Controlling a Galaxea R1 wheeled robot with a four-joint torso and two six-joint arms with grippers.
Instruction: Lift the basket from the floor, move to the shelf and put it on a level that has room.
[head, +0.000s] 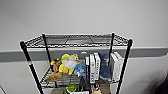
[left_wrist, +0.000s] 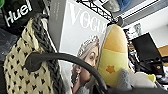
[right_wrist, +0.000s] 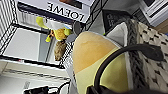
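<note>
A tall black wire shelf (head: 75, 42) with thin round posts stands against a plain pale wall. Its top level (head: 75, 40), a flat rectangular wire grid, is bare. The tier below holds soft plush toys (head: 66, 65) in yellow, brown and blue beside upright white-spined books (head: 93, 66).

In the left wrist view, the basket (left_wrist: 23, 72) shows close up: cream weave with small dark flecks, a thick dark braided rim and a dark loop handle (left_wrist: 62, 58). Inside it stand a glossy magazine (left_wrist: 82, 37) reading "VOGUE" and a smooth yellow-orange plush; a dark pack (left_wrist: 18, 11) lettered "Huel" is outside, beyond the rim.

The right wrist view shows the basket's other handle (right_wrist: 125, 52) and a white box (right_wrist: 67, 12) marked "LOEWE". I cannot tell how either set of fingers stands.
</note>
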